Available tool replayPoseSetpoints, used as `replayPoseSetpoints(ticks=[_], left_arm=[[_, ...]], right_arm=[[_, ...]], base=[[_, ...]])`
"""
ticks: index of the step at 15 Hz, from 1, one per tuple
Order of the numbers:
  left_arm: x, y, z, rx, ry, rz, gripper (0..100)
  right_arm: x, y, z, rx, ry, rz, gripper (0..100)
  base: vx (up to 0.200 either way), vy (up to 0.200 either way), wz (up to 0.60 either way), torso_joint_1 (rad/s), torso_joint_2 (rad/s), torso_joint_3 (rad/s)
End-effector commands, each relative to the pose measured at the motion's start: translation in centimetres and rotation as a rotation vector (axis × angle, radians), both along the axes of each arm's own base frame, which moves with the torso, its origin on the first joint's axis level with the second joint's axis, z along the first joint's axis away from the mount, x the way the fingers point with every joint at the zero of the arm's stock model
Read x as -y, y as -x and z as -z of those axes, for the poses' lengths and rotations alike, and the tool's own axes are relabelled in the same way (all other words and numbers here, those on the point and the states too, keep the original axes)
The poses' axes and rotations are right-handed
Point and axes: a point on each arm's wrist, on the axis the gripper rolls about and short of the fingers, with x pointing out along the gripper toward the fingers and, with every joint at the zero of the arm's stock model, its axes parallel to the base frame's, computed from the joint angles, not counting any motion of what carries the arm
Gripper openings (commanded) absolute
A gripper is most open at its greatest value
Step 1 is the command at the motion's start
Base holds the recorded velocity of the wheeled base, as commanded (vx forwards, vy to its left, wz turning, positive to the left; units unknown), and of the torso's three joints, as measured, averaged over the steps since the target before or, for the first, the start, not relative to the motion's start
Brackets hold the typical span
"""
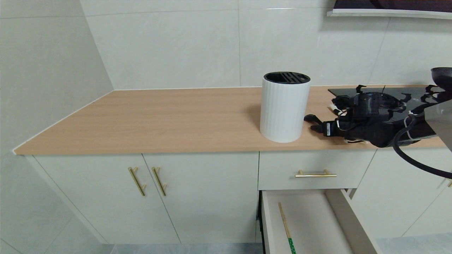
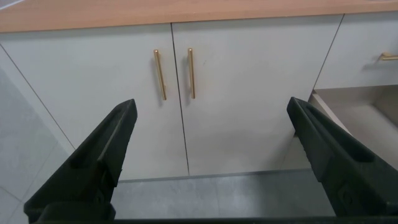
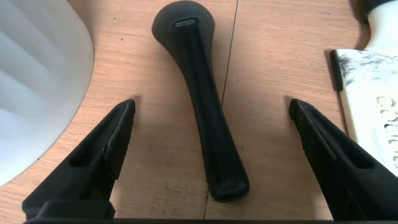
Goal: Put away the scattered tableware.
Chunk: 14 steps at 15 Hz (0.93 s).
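Drawer (image 1: 339,215): pulled open below the worktop's front edge, most likely so that tableware can be dropped in from above.
Chopstick (image 1: 285,225): a thin wooden stick with a green patterned end lies lengthwise on the drawer's floor near one wall. Whether it is one stick or a pair is too fine to tell.
Left gripper (image 2: 211,109): hangs low in front of the cupboard doors (image 2: 249,93), fingers wide apart and holding nothing. It looks parked out of the way.
Worktop (image 1: 159,120): light wood, carrying the things at its right end.
Right gripper (image 3: 211,107): low over the worktop, fingers spread on either side of the black handle and not touching it. This reads as lining up for a grasp across the handle's width.
Black handle (image 3: 202,93): matt and smooth, broad and rounded at one end and slimmer along its length. It lies flat just beside the holder, and what it belongs to is hidden.
Pale flat piece (image 3: 367,93): speckled and pierced with holes, on the worktop near the handle.
Holder (image 1: 285,107): a white ribbed cylinder standing upright, with a dark slotted top that suggests storage for utensils.
Hob (image 1: 385,97): black, set behind the arm at the worktop's far right.
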Motion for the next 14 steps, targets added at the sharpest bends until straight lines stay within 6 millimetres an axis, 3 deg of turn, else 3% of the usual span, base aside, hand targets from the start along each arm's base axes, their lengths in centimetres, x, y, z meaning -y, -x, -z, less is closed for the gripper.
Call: replayPoseSetpoints(ticks=[1,10,14], left_arm=[[0.0,0.0,0.0,0.0,0.0,0.0,100],[0.0,0.0,0.0,0.0,0.0,0.0,100],[0.0,0.0,0.0,0.0,0.0,0.0,100]], right_arm=[[0.0,-0.2,0.3,-0.005,-0.001,0.0,0],[0.0,0.0,-0.3,0.016,-0.016,0.005,0],[-0.6,1.4,-2.4,0.036,-0.05,0.019,0]], base=[[0.0,0.0,0.0,0.0,0.0,0.0],[0.0,0.0,0.0,0.0,0.0,0.0],[0.0,0.0,0.0,0.0,0.0,0.0]])
